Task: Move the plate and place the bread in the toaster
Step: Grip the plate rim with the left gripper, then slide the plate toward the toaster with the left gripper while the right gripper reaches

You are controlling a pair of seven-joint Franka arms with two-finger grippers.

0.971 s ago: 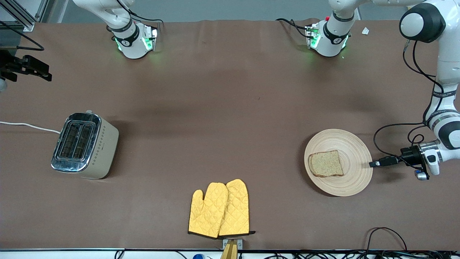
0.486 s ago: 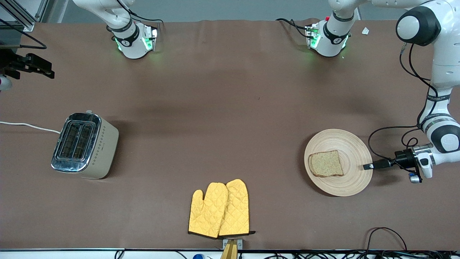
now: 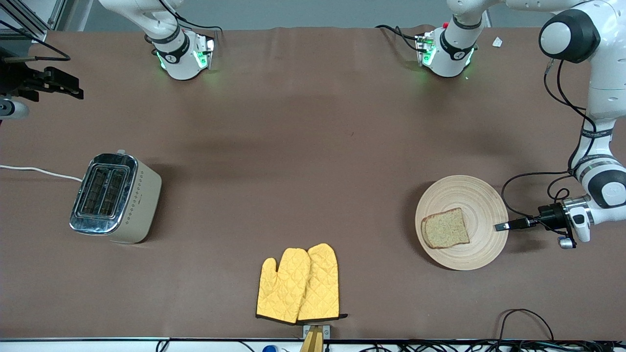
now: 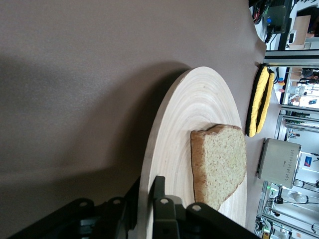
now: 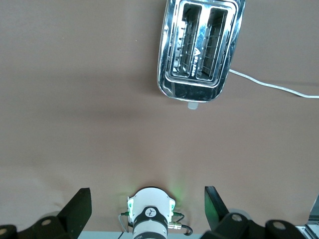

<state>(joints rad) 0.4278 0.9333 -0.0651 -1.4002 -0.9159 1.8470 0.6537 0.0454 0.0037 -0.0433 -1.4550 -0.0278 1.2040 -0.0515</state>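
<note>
The pale-wood plate (image 3: 481,200) lies on the table toward the left arm's end, with the slice of brown bread (image 3: 445,229) on it. My left gripper (image 3: 501,226) is shut on the plate's rim, one finger above it and one below, as the left wrist view (image 4: 147,186) shows with the plate (image 4: 184,114) and bread (image 4: 219,164). The cream and chrome toaster (image 3: 115,198) stands toward the right arm's end, its slots empty (image 5: 199,50). My right gripper (image 3: 73,90) is open and empty, up over the table at that end (image 5: 147,206).
A pair of yellow oven mitts (image 3: 298,283) lies near the front edge, midway along the table. The toaster's white cord (image 3: 39,171) runs off the table's end. Both arm bases (image 3: 183,56) stand along the back edge. Black cables hang by the left wrist.
My left gripper moved in from beside the plate and closed on its rim. The plate shifted slightly and the bread turned a little. My right gripper drifted a little toward the table's middle.
</note>
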